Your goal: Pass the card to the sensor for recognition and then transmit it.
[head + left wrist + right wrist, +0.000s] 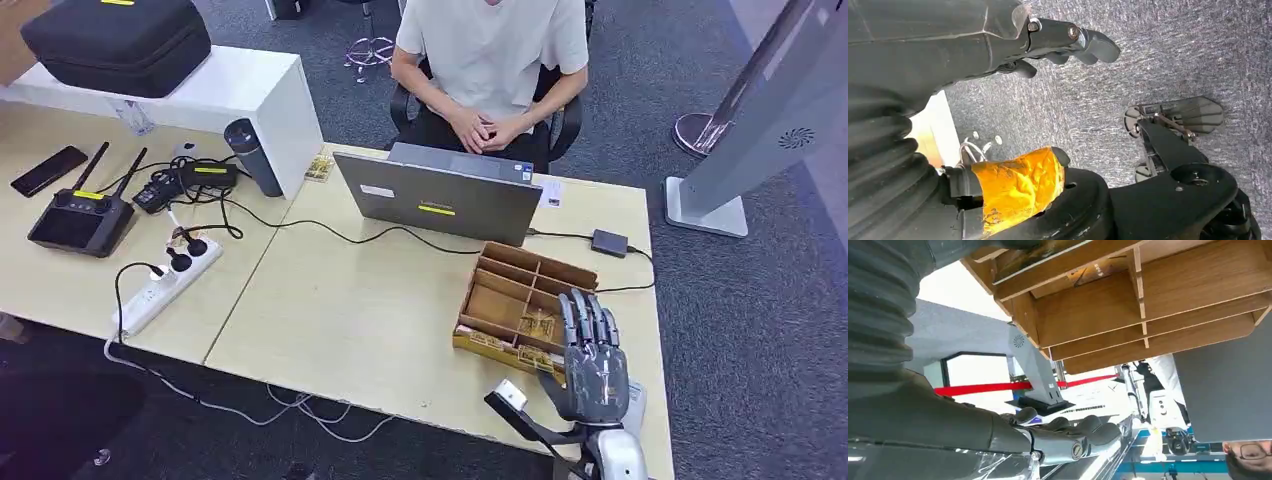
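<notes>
Cards point(537, 325) lie in one compartment of the wooden box point(500, 290) on the bench point(350, 300); right hand point(592, 362) released above it; left hand point(1068, 42) open, holding nothing.

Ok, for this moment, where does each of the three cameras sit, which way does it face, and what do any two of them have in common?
Head view: high on the robot, looking forward and down at the desk, laptop and seated person; the right hand hovers over the wooden tray.
Left wrist view: behind the left hand, hanging, facing the carpet and the robot's own dark parts.
Right wrist view: behind the right hand, looking across the wooden tray toward the laptop.
Shared: head and right wrist views both show tray, laptop and right hand.
</notes>
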`<state>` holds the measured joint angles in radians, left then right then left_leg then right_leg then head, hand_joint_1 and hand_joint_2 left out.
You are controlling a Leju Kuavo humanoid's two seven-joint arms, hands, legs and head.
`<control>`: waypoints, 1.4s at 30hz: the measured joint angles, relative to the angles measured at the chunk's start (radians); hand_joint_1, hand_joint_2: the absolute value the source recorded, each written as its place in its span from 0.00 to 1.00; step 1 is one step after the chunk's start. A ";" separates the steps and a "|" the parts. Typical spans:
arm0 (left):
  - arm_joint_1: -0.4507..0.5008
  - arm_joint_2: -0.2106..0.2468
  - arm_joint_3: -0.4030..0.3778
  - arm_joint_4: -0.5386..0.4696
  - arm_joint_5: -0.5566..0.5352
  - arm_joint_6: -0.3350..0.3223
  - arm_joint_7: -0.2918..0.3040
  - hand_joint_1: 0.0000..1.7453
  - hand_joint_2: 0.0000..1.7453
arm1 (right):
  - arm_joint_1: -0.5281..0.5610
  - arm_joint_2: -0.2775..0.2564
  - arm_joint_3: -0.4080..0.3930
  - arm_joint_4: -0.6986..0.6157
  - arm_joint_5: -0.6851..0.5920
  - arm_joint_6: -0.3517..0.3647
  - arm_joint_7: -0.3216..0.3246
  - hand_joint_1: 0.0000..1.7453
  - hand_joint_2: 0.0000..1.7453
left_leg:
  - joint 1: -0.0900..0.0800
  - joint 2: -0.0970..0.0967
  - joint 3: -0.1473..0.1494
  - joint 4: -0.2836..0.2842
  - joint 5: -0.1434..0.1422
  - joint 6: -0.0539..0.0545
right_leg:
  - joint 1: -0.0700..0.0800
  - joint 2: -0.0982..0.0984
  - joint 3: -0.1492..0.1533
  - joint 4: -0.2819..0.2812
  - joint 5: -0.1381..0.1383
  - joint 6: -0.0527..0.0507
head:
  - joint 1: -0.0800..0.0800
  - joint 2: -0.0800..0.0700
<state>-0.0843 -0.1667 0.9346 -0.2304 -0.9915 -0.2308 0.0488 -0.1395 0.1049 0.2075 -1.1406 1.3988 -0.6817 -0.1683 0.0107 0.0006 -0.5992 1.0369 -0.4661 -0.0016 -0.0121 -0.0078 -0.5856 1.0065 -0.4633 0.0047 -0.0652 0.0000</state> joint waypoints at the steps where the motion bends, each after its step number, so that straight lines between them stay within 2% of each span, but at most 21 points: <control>1: 0.000 0.000 0.000 0.000 0.000 0.000 0.000 0.00 1.00 | 0.000 0.000 0.000 0.002 -0.010 0.000 -0.005 0.00 1.00 | 0.000 0.000 0.000 0.000 0.000 0.000 | 0.000 0.000 0.000 0.000 0.000 0.000 | 0.000 0.000; 7: 0.000 0.000 0.000 0.000 -0.003 -0.001 -0.003 0.00 1.00 | 0.002 0.000 0.027 0.026 -0.087 0.016 -0.031 0.00 1.00 | 0.000 0.000 0.000 0.000 0.000 0.000 | 0.000 0.000 0.000 0.000 0.000 0.000 | 0.000 0.000; 25: -0.001 0.002 0.001 0.000 -0.006 -0.003 -0.008 0.00 1.00 | -0.004 -0.003 0.063 0.070 -0.106 0.031 -0.034 0.00 1.00 | 0.000 0.000 0.000 0.000 0.000 0.000 | 0.000 0.000 0.000 0.000 0.000 0.000 | 0.000 0.000; 26: -0.001 0.002 0.001 0.000 -0.007 -0.003 -0.008 0.00 1.00 | -0.005 -0.003 0.065 0.074 -0.103 0.031 -0.034 1.00 1.00 | 0.000 0.000 0.000 0.000 0.000 0.000 | 0.000 0.000 0.000 0.000 0.000 0.000 | 0.000 0.000; 42: -0.001 0.006 0.001 0.000 -0.015 -0.010 -0.015 0.00 1.00 | -0.029 -0.003 0.076 0.121 -0.132 0.021 -0.045 1.00 1.00 | 0.000 0.000 0.000 0.000 0.000 0.000 | 0.000 0.000 0.000 0.000 0.000 0.000 | 0.000 0.000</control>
<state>-0.0854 -0.1602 0.9358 -0.2304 -1.0067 -0.2407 0.0340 -0.1685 0.1019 0.2831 -1.0201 1.2673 -0.6611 -0.2132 0.0107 0.0004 -0.5991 1.0369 -0.4661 -0.0016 -0.0121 -0.0080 -0.5854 1.0065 -0.4633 0.0048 -0.0656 0.0000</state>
